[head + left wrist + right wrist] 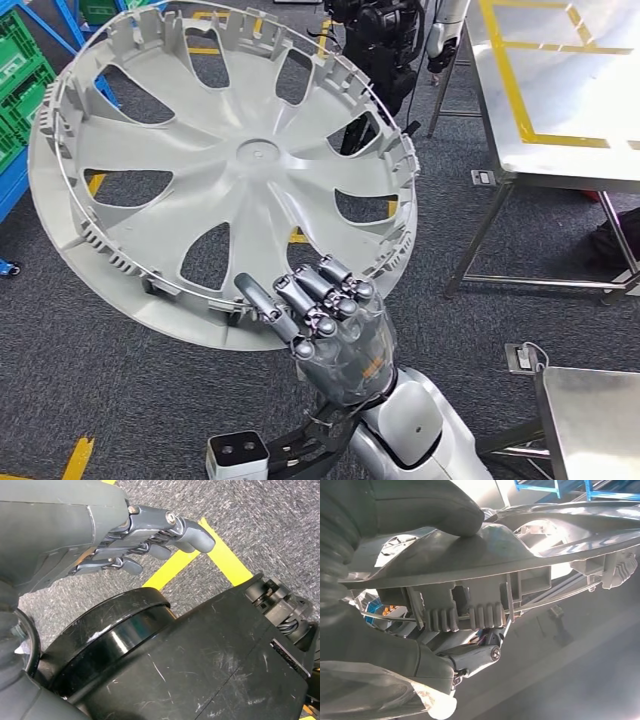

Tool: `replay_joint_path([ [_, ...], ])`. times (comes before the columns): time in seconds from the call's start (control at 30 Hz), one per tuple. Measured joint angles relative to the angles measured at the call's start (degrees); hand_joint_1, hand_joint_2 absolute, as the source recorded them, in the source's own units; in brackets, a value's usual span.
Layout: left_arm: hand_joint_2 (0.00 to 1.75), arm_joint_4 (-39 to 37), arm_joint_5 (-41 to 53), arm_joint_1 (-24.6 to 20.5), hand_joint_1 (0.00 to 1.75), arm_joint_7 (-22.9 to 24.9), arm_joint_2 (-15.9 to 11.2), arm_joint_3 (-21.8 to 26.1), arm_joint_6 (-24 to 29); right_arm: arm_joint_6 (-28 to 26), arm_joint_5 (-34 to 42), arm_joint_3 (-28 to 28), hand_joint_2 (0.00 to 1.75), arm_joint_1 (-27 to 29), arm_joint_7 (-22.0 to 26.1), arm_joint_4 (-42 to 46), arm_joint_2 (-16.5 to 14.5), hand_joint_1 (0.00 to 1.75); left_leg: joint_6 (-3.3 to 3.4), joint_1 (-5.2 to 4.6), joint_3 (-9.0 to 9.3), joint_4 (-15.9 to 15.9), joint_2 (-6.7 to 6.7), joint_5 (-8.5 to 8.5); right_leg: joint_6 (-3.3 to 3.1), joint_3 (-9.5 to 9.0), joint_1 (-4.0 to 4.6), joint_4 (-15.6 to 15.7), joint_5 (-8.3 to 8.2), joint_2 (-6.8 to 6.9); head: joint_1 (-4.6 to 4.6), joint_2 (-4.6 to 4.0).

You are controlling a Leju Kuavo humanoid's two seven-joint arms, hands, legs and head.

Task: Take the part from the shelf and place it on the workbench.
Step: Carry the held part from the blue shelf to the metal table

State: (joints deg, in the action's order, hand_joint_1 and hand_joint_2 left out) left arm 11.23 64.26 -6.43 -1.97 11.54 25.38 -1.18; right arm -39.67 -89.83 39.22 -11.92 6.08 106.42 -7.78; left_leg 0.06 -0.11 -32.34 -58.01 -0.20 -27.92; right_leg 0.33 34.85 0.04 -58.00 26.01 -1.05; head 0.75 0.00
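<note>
Carrying from the head view, we grip the round silver-grey plastic wheel cover [226,170] at its near rim with our right hand [332,320], level above the carpet; the steel workbench [551,150] lies ahead-right. Our left hand [124,540] hangs curled, empty. Right wrist: fingers [471,657] clamp the rim, so we swing slowly.
</note>
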Motion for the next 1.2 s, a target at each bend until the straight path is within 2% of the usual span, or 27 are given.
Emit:
replay_joint_path([
  [0.9, 1.75, 0.00, 0.02, -0.02, 0.00, -0.87, 0.00, -1.09, 0.32, 0.00, 0.00, -0.03, 1.75, 0.00, 0.24, 0.00, 0.00, 1.75, 0.00, 0.08, 0.00, -0.01, 0.00, 0.01, 0.00, 0.03, 0.02, -0.08, 0.00, 0.00, 0.01, 0.00],
  [1.1, 1.75, 0.00, -0.01, -0.02, 0.00, -0.87, -0.09, -1.26, 0.50, 0.00, 0.00, -0.05, 1.75, 0.01, 0.52, 0.00, 0.00, 1.75, 0.09, -0.09, -0.08, -0.22, 0.00, -0.03, 0.15, 0.03, -0.09, -0.04, -0.08, 0.00, -0.01, 0.00],
  [1.2, 1.75, 0.01, -0.07, -0.02, 0.00, -0.85, -0.14, -1.27, 0.61, 0.00, 0.00, -0.05, 1.75, 0.01, 0.61, 0.00, -0.04, 1.75, 0.31, -0.17, -0.18, -0.38, 0.00, -0.04, 0.43, 0.03, -0.18, -0.01, -0.16, 0.00, -0.01, 0.00],
])
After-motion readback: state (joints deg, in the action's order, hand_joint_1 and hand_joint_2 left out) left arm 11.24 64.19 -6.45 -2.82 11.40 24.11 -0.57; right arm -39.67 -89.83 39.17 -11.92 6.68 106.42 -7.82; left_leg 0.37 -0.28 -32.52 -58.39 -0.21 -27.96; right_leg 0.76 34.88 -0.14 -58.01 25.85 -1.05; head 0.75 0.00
